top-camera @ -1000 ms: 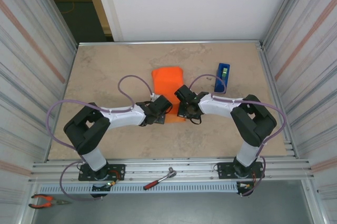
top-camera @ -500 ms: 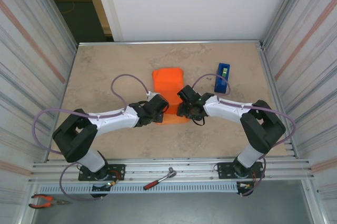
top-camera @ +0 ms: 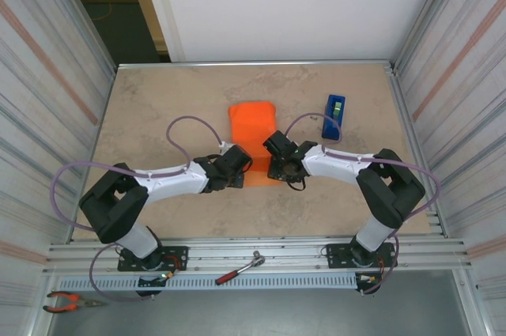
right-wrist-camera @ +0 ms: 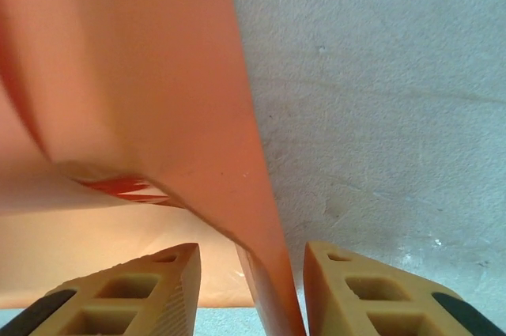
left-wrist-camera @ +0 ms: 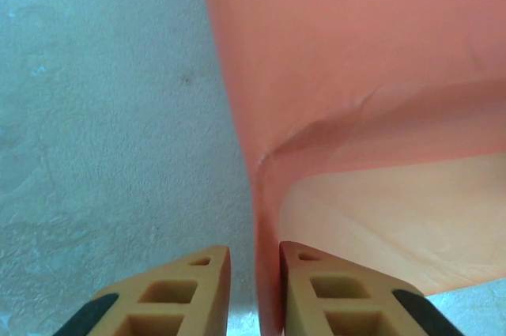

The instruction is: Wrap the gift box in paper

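The orange paper lies mid-table, and its near end is lifted into a fold between my two grippers. In the left wrist view the paper's raised left edge stands between the fingers of my left gripper. It lies against the right finger, with a slim gap to the left one. My right gripper is open wider, and the paper's right edge hangs loose between its fingers. Under the lifted sheet lies a pale flat surface, possibly the gift box. Seen from above, the left gripper and the right gripper flank the paper's near end.
A blue tape dispenser stands to the right of the paper, beyond my right arm. A wrench lies on the front rail and pliers at the bottom left. Metal walls close in both sides of the table.
Both grippers were shut at the paper's near end, then opened. Both arms have stayed there and moved only slightly, with the jaws narrowing.
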